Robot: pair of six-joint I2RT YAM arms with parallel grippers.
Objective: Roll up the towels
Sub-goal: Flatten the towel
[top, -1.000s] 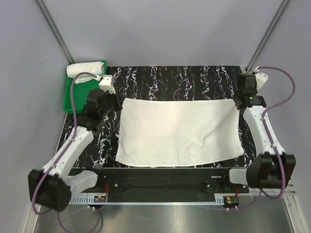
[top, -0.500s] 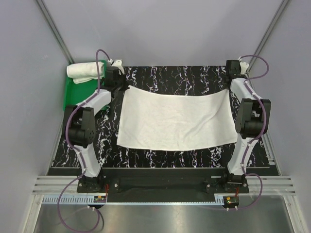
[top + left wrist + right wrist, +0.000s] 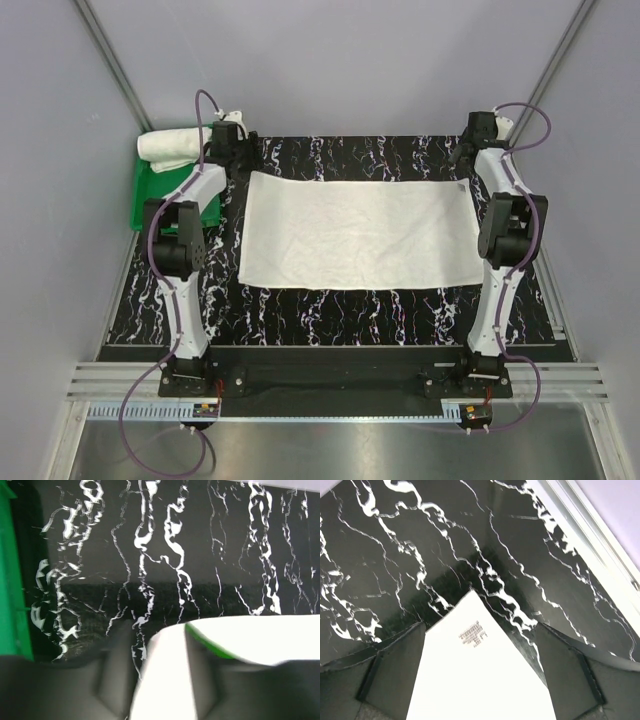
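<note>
Towel [image 3: 358, 238] laid flat, corners between claws [image 3: 159, 672] [image 3: 480, 645], seemingly released

Robotics lab test cell. Evidence:
- plain grey panel walls [image 3: 330, 60] on three sides, bare metal struts [image 3: 110, 60] in back corners
- twin robot arms [image 3: 180, 260] bolted to black base plate [image 3: 330, 370] at near edge
- slotted metal rail [image 3: 330, 410] just in front of plate
- purple cables [image 3: 540, 108] loop loose off arms
- small boards [image 3: 205, 407] on rail, probably electronics; too small to confirm
- tabletop [image 3: 350, 320] is black marbled sheet, work area boxed in by walls
</note>
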